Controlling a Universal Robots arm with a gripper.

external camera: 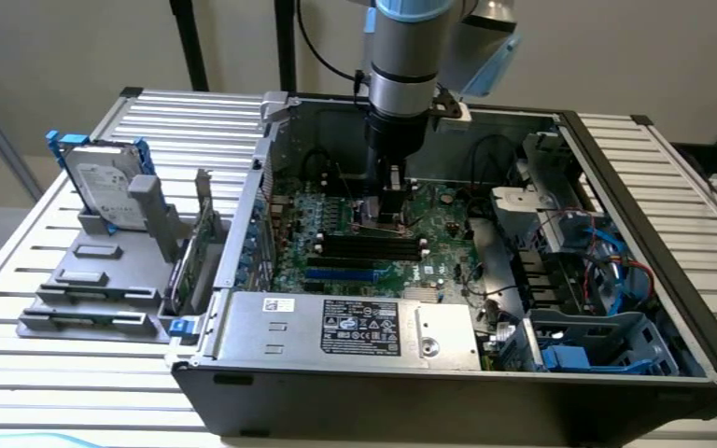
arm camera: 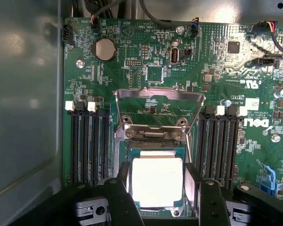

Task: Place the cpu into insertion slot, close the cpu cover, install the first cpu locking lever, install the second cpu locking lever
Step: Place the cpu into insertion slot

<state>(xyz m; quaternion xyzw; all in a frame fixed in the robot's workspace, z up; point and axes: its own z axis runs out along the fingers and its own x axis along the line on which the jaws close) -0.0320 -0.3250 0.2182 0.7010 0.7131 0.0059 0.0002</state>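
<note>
Motherboard (arm camera: 146, 56) inside an open computer case (external camera: 458, 406) on a slatted tabletop (external camera: 35, 373). We see the tool (arm camera: 158, 170) clasping the cpu (arm camera: 158, 183) by two opposite edges. The cpu is held pale face up at the insertion slot (arm camera: 119, 146), and we cannot tell whether it is fully seated. The cpu cover (arm camera: 127, 101) stands tilted open at one edge of the slot. The risk, as we judge it: if the chip sits skewed or the tool presses down, the socket's fine contacts could bend. A tilted release could leave one corner riding on the rim.

Even room light; glare whitens the cpu (arm camera: 156, 181).
</note>
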